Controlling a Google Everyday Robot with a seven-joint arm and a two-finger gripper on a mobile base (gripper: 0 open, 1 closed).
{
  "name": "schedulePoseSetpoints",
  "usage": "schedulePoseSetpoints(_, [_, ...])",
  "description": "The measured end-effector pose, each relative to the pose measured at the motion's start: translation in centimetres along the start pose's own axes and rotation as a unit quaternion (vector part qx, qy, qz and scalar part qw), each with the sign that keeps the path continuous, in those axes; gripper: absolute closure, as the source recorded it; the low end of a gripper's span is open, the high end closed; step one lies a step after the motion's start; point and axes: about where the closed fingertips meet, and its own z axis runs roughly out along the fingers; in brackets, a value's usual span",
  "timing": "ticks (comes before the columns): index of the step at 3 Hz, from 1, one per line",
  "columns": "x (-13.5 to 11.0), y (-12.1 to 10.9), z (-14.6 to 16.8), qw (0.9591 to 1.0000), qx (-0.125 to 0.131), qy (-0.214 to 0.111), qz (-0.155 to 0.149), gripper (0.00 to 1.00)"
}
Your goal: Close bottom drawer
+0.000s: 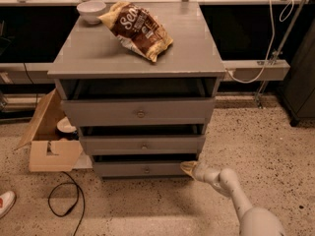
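The grey wooden chest (138, 58) has three drawers. The bottom drawer (142, 169) is the lowest, with a low grey front and a small round knob (146, 170). Its front stands slightly out from the chest, with a dark gap above it. My gripper (188, 168) is at the right end of that drawer front, touching or almost touching it, close to the floor. The white arm (231, 191) comes in from the lower right.
The middle drawer (142, 144) and the top drawer (139, 113) also stand a little open. A chip bag (136, 29) and a white bowl (91, 10) sit on top. An open cardboard box (47, 136), a black cable (66, 200) and a shoe (5, 203) are on the floor at left.
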Motion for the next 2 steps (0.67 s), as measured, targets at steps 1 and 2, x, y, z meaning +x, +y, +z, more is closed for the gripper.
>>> schedulePoseSetpoints(1, [0.0,0.1,-0.1,1.0,0.0,0.0,0.0,1.0])
schedulePoseSetpoints(2, [0.4,2.1,-3.7,0.9996,-0.024,-0.017,-0.003,1.0])
